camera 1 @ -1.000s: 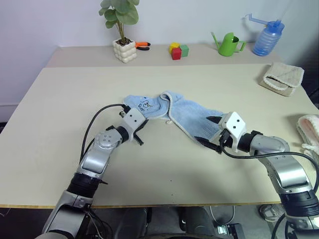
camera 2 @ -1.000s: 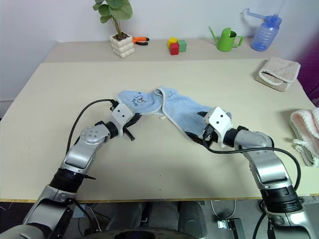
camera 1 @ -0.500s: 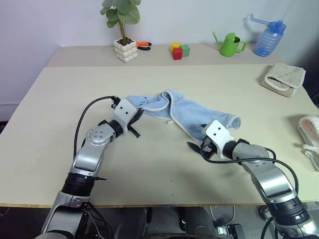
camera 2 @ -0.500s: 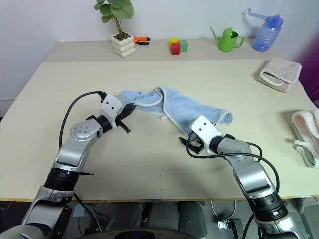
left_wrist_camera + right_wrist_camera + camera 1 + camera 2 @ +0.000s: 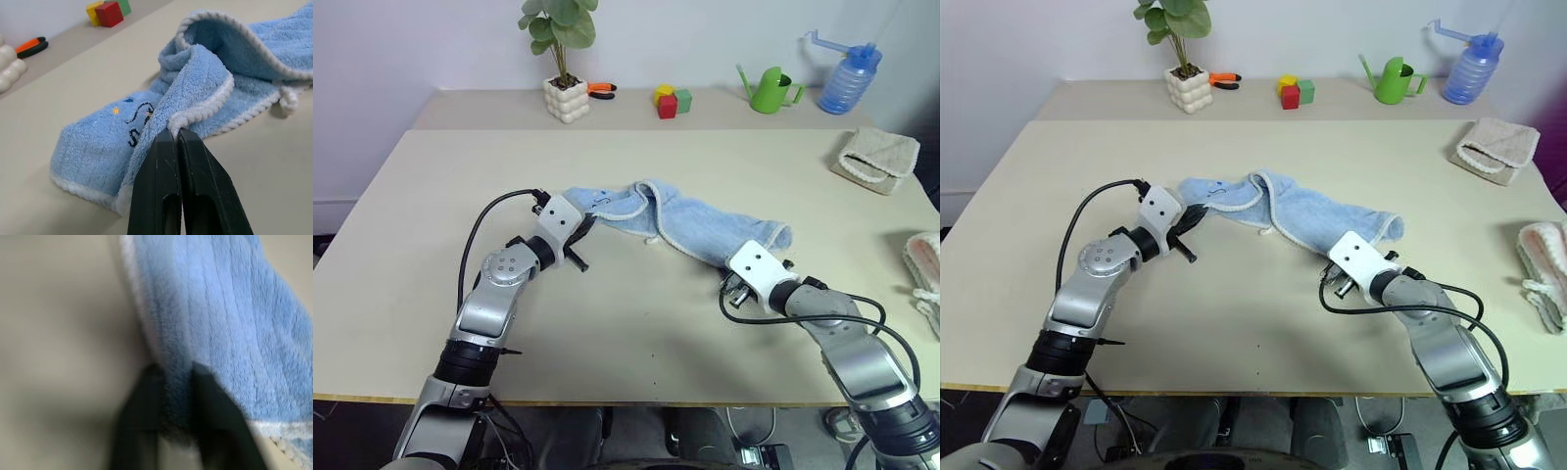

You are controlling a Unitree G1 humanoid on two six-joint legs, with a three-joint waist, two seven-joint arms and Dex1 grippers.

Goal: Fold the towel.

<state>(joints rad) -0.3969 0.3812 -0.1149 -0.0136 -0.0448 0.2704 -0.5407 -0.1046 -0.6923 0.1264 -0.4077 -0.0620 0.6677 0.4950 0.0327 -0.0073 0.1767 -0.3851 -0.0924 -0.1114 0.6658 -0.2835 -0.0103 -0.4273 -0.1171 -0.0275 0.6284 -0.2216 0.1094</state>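
The light blue towel [image 5: 675, 223] lies bunched lengthwise between the arms, the left gripper [image 5: 177, 138] pinching its trim edge, the right gripper [image 5: 175, 374] closing on the opposite end.

Robot test bench in a lab or office room: a plain beige desk [image 5: 431, 245] against a bare white wall [image 5: 431, 44], staged with props: potted plant [image 5: 562, 61], toy blocks [image 5: 672, 100], green watering can [image 5: 770, 88], blue water jug with a hand pump, folded cloths [image 5: 875, 157].

Both arms are silver metal with white wrist blocks, black looping cables and black fingers [image 5: 161, 196], perhaps of matte plastic.
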